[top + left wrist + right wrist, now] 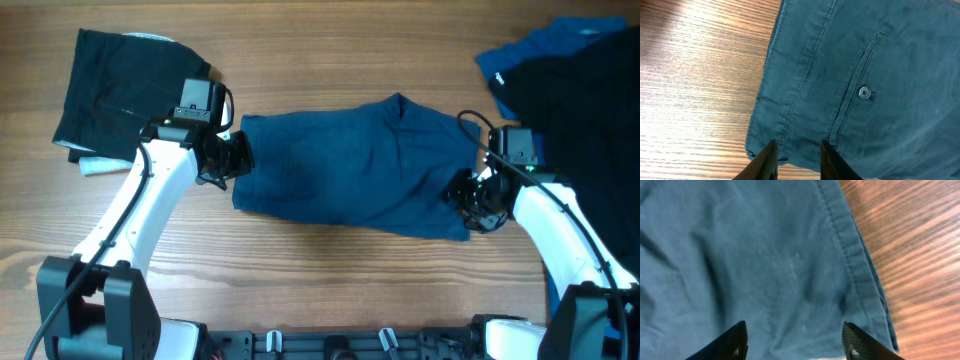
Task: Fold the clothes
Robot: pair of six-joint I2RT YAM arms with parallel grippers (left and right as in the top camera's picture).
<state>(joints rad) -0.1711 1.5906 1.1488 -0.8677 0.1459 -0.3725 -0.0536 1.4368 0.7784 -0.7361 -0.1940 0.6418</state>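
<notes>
Navy garment [350, 165] lies flat mid-surface [300, 290], button [864, 92] showing. Left hand [796, 150] stands narrowly parted over its hem corner, gripping nothing. Right hand [795, 332] gapes wide above the opposite edge, empty.

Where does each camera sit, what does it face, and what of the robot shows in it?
Overhead: above the table, facing down on the navy garment; both arms, left gripper and right gripper at its ends.
Left wrist: on the left arm, facing the garment's button; own fingertips show.
Right wrist: on the right arm, facing the garment's hem; own fingertips show.
Shared: all three see the navy garment.
</notes>
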